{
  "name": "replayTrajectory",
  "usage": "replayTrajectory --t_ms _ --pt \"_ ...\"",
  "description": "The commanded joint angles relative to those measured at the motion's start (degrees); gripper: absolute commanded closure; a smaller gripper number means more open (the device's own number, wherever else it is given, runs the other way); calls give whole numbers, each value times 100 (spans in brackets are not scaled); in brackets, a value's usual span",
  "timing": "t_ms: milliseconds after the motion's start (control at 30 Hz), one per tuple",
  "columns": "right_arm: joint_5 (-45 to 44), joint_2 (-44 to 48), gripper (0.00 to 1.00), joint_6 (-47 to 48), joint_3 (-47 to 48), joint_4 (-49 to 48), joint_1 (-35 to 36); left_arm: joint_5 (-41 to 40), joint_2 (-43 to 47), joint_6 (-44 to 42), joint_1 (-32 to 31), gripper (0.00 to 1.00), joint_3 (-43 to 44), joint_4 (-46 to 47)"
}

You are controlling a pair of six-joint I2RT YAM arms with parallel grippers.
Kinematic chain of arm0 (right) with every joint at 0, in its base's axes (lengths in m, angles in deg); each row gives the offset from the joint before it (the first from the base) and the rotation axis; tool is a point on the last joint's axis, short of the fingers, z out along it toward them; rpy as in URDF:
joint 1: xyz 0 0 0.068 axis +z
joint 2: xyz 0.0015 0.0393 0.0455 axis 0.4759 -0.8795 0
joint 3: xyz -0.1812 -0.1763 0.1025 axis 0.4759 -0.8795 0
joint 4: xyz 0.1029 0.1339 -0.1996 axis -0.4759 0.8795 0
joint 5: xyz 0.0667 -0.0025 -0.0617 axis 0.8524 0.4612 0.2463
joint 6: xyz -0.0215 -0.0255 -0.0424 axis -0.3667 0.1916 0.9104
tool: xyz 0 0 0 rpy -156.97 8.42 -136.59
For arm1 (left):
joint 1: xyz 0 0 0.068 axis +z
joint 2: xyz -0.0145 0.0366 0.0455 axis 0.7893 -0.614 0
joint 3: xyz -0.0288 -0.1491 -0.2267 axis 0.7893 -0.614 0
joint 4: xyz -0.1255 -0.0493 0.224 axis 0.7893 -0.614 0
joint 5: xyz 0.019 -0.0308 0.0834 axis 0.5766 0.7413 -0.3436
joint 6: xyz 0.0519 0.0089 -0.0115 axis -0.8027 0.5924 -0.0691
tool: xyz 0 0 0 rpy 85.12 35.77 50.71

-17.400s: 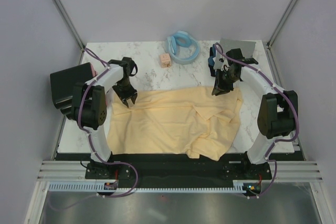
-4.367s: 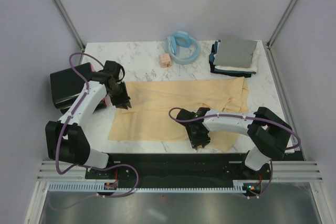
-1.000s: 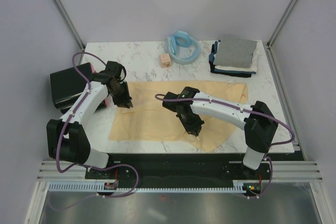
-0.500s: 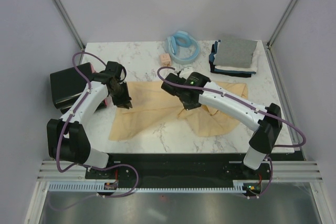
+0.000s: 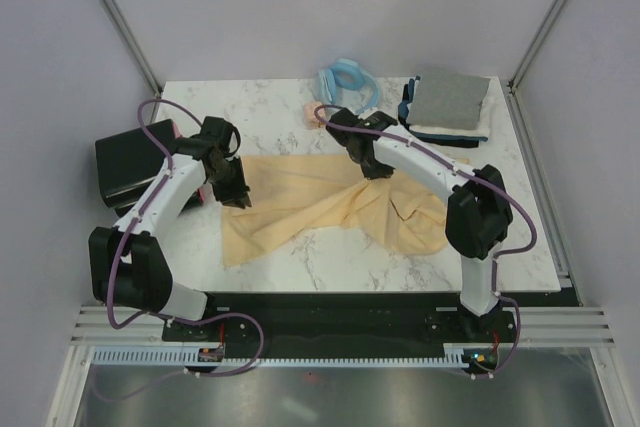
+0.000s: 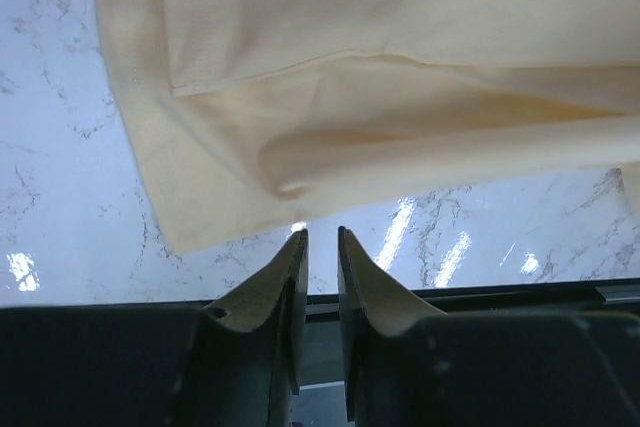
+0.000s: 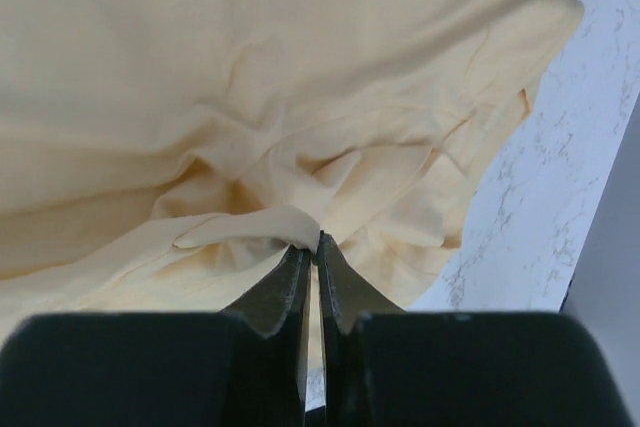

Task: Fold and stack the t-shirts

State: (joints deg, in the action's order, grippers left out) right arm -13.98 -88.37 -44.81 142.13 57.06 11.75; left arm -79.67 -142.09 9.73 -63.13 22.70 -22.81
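Roughly at the table's middle lies the pale yellow t-shirt (image 5: 300, 209), flat at its left half and drawn up into a crumpled peak toward the right. That peak ends at the right gripper (image 5: 377, 170), whose jaws are all but together, with a small fold of the yellow cloth nipped at the fingertips. The right arm rises from its base at the near right edge, bends at the elbow over the shirt's right side, and reaches back and leftward to the shirt's far edge.

The left gripper (image 5: 238, 197) points down at the shirt's left edge near its far corner. Its jaws stand a narrow slit apart with nothing between them, the tips just beside the cloth's hem. The left arm sweeps up from the near left corner and bows outward.

At the far right corner sits a stack of folded t-shirts (image 5: 450, 102), grey on top, white and dark navy beneath. A light blue ring (image 5: 345, 79) lies beside it, a black box (image 5: 130, 162) off the left edge. The marble table (image 5: 260, 117) is enclosed by pale walls.
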Motion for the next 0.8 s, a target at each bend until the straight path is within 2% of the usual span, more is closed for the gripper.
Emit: replayTrajectory --t_ms 0,33,67,133,200,300,400,500,767 --pt "3 -592 88 780 637 -381 -543 -66 -91 -146 -25 75 342 -114" --pt "72 -707 87 877 812 -398 -614 -75 -135 -137 -25 75 394 -123" --pt "108 -821 71 921 909 -381 -676 -66 -152 -128 -25 75 421 -141" --pt "318 -1155 54 1036 1199 -285 -825 -66 -223 -93 -25 75 491 -158" --pt "512 -1323 53 1054 1410 -92 -905 -83 -267 -76 -25 75 544 -193" --pt "828 -991 48 992 1376 -126 -914 -119 -311 -58 -25 75 614 -202" --pt "1766 -360 52 887 991 -301 -905 -154 -320 -32 -25 75 562 -203" --pt "2603 160 62 746 507 -399 -783 -206 -346 -23 -25 75 483 -211" --pt "3219 566 59 632 -275 -196 -71 -198 -372 12 -33 75 325 -123"
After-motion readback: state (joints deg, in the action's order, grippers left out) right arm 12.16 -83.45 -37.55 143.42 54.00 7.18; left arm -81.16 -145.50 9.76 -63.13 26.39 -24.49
